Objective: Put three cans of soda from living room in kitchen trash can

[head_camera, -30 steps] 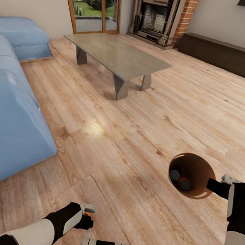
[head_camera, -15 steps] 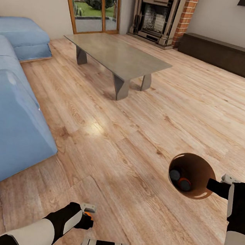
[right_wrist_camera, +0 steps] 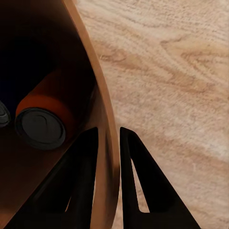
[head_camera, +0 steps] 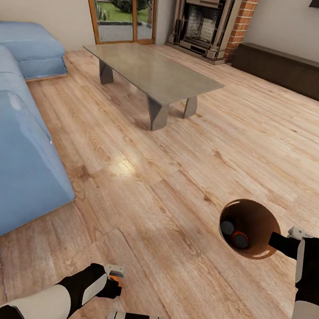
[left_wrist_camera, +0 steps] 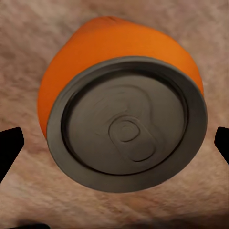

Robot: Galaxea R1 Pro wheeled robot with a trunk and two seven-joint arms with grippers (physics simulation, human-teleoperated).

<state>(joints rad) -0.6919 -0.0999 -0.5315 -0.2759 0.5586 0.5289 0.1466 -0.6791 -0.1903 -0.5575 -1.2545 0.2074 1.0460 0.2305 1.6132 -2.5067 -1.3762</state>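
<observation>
Nothing has shifted over the last second: the right tool [head_camera: 281,241] stays pinched on the wall of the trash can [head_camera: 257,221], held low at about four o'clock above the floor [head_camera: 176,182], with two soda cans [head_camera: 234,232] lying inside it. The left tool [head_camera: 114,277], near seven o'clock, is open around the third can [left_wrist_camera: 119,119], its fingers not touching it. I reckon the pause means the last can only needs gripping and dropping into the bin before the trip from the sofa [head_camera: 14,149] to the kitchen.
</observation>
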